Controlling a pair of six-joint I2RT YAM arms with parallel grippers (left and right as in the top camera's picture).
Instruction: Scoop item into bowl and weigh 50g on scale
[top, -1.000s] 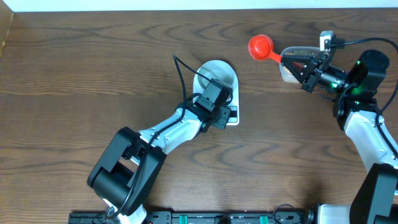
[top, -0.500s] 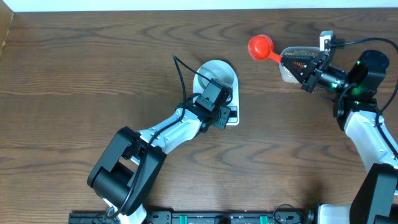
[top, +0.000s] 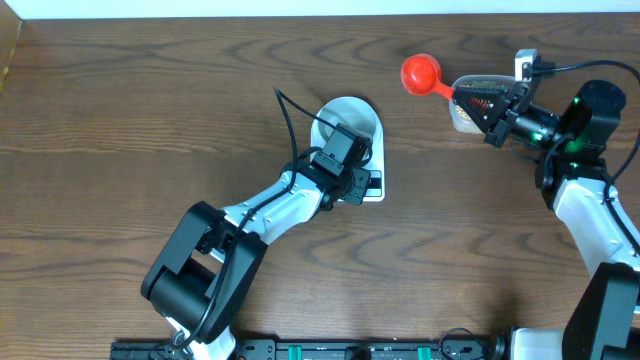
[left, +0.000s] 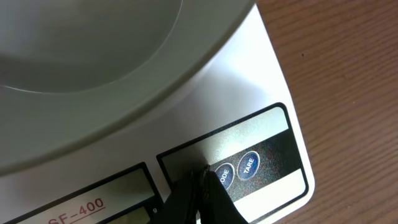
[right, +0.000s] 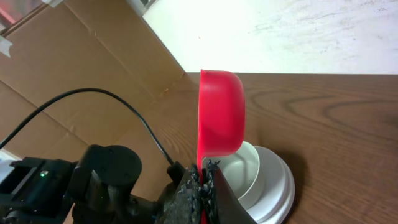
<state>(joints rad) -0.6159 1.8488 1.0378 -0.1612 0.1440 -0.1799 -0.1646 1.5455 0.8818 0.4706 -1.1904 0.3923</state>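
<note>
**Zero the scale before any beans go in**

Overhead: the left gripper (top: 358, 182), pinched together and holding nothing, reaches over the near end of the scale (top: 377, 150). The bowl (top: 346, 116) sits on the far part of the scale. To the far right, the right gripper (top: 468, 97) is clenched on the handle of a red scoop (top: 420, 73), well apart from the bowl. Beans can be made out in the clear tub under the right gripper.

Left wrist: the closed fingertips (left: 186, 199) meet the panel just left of the MODE button (left: 222, 176), with the TARE button (left: 249, 165) 1 place further right. The bowl's inside looks empty. If zeroing is the aim, the tip likely needs to shift right onto TARE. It should press straight down and lightly, without nudging the bowl.

Right wrist: the scoop (right: 221, 115) is tipped on its side in the clamped fingers, with the bowl (right: 245, 168) beyond. Scooping is best left until the display is set.
</note>
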